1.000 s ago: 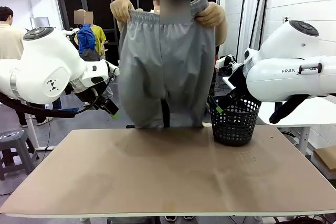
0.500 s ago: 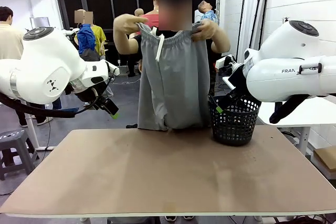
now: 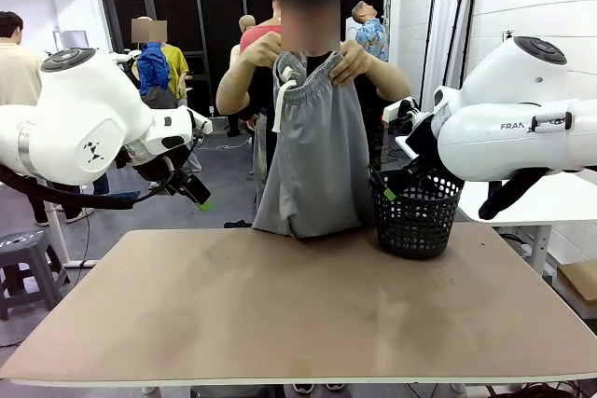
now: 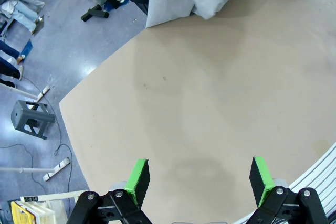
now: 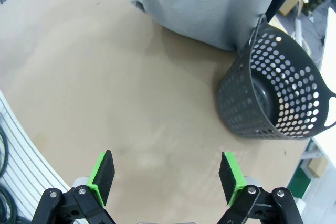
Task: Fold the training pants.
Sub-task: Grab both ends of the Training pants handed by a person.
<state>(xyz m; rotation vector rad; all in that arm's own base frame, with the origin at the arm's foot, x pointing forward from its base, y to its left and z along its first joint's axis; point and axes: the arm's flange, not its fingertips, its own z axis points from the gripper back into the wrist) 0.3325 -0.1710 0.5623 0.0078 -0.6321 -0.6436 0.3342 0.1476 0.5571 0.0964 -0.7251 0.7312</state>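
Front camera across table [image 3: 280,305]; 2 wrist cameras above it

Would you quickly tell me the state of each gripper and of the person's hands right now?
Left gripper: open, empty.
Right gripper: open, empty.
Person's hands: both holding the training pants up.

Light bright and even, from overhead; no hard beams. Table [image 3: 280,323] top matte in the front view, no glare, with faint darker blotches mid-table. Basket [image 3: 417,221] at the table's far right throws only a weak, soft shadow onto the top. Training pants [image 3: 312,156] above the table's far edge show gentle fold shading and sharp edges. Behind the table the dark doorway reads dimmer. Left wrist view: table edge bows only slightly from the wide-angle lens; floor [image 4: 63,77] beside the table carries glossy pale reflections. Right wrist view: same bowing, focus crisp.
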